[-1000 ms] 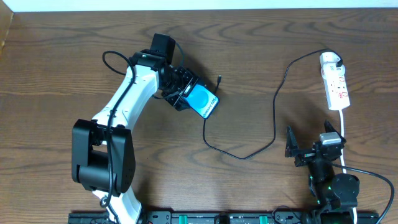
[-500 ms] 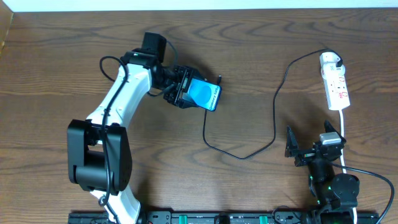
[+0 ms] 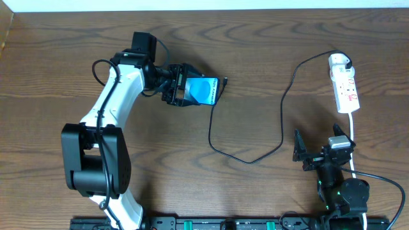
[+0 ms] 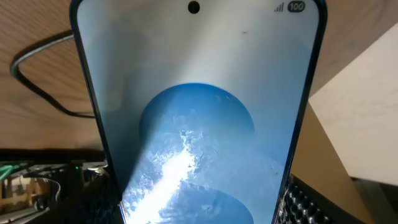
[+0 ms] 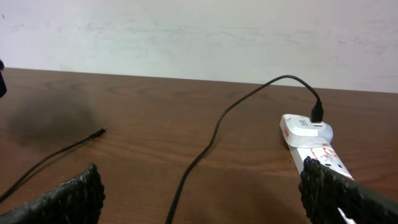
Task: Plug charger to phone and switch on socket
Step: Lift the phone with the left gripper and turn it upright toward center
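My left gripper (image 3: 185,91) is shut on the phone (image 3: 206,91), whose blue screen fills the left wrist view (image 4: 196,124); the phone is held at the upper middle of the table. The black charger cable (image 3: 281,121) runs from its connector tip (image 3: 225,81), which lies just right of the phone, in a loop to the white plug adapter (image 3: 339,62) in the socket strip (image 3: 345,89) at the right. My right gripper (image 3: 319,153) is open and empty near the front right edge. The right wrist view shows the cable (image 5: 205,155), the tip (image 5: 99,132) and the strip (image 5: 314,146).
The strip's white cord (image 3: 353,137) runs down past my right gripper. A white wall (image 5: 199,37) stands behind the table's far edge. The left arm (image 3: 108,121) spans the left half of the table.
My left gripper has swung the phone up, turning it more level. The phone's end now sits close to the connector tip. The right arm has not moved.
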Controlling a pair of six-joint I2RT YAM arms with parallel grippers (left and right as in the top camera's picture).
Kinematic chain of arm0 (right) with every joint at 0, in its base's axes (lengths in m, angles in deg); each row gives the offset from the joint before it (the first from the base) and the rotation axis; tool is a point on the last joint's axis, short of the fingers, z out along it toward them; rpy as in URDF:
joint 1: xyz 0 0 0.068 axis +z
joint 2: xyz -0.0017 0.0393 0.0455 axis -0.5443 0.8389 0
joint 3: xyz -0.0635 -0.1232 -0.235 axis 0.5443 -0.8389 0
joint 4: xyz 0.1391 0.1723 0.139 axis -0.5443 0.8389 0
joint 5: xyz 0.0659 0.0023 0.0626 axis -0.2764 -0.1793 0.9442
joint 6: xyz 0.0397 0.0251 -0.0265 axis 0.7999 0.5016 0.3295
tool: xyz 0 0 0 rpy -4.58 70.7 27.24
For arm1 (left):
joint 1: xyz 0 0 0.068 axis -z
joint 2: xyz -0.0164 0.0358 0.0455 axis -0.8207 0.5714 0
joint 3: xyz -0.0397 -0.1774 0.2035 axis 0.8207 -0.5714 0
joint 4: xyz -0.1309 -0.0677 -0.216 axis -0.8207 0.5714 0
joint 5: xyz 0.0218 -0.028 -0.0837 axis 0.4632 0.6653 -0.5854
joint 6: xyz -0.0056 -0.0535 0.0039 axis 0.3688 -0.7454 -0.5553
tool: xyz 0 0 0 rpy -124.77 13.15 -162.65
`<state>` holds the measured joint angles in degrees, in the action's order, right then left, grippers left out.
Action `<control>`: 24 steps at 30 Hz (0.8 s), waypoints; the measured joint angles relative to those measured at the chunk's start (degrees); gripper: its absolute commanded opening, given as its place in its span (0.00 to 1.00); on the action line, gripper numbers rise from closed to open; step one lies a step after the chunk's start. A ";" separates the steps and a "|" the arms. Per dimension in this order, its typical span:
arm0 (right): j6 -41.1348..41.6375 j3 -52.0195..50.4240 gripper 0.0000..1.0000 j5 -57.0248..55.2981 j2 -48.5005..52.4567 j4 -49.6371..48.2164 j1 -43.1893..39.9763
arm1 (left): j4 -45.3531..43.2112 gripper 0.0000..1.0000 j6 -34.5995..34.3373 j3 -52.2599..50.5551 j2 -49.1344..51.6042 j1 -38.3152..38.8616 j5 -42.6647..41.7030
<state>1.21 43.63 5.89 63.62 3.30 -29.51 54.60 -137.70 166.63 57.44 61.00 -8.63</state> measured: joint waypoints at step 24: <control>0.00 0.00 0.99 0.00 0.00 0.00 0.02 | 0.00 0.64 -0.94 0.00 0.00 -0.94 -1.53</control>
<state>1.21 43.63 5.89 63.62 3.30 -29.49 54.60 -138.64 166.63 57.44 60.06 -10.16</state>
